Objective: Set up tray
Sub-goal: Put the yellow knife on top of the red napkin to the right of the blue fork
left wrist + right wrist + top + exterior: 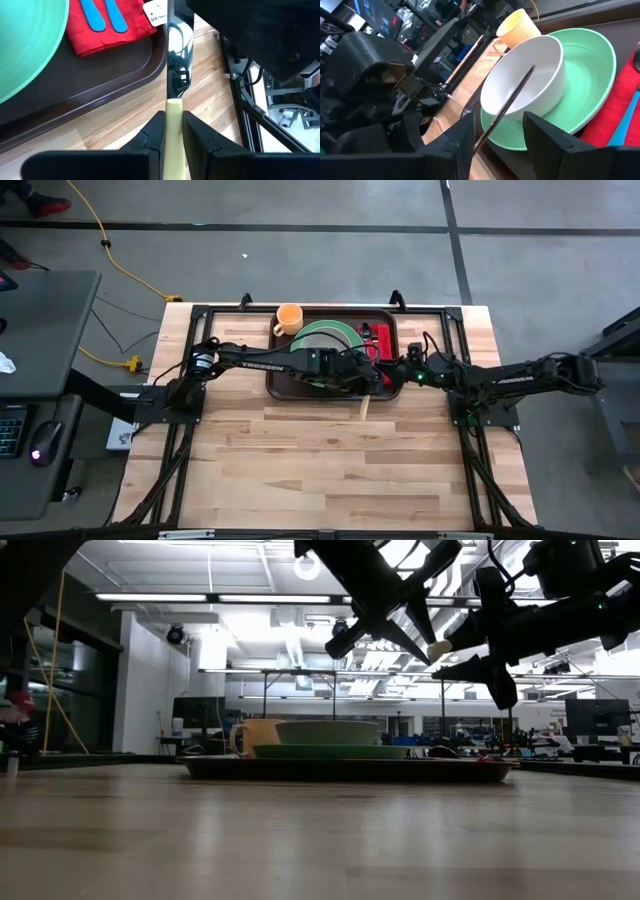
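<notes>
The dark brown tray [275,383] lies at the table's far middle. It carries a green plate [325,330] with a white bowl [525,80] on it, a yellow cup [289,318] and a red napkin [110,27] with blue-handled cutlery [92,12]. My left gripper [174,116] hovers over the tray's right near corner, shut on a knife with a cream handle. My right gripper [497,122] is open just right of it. Its fingers stand on either side of the knife's blade [512,100] with gaps showing. My left gripper pinches the knife's cream handle [174,107] between its two fingers, close to where the blade starts. The fingers come slanting down from the table's left and lie across the knife. The knife is lifted clear: its shiny blade [175,60] points over the tray's rim, and the handle's free end [366,408] sticks out toward the near edge.
The tray's right rim [100,85] runs just under the blade, with bare wood to its right and across the table's whole near half [320,470]. The table's dark frame [240,100] and the right arm [500,378] close in on the right side.
</notes>
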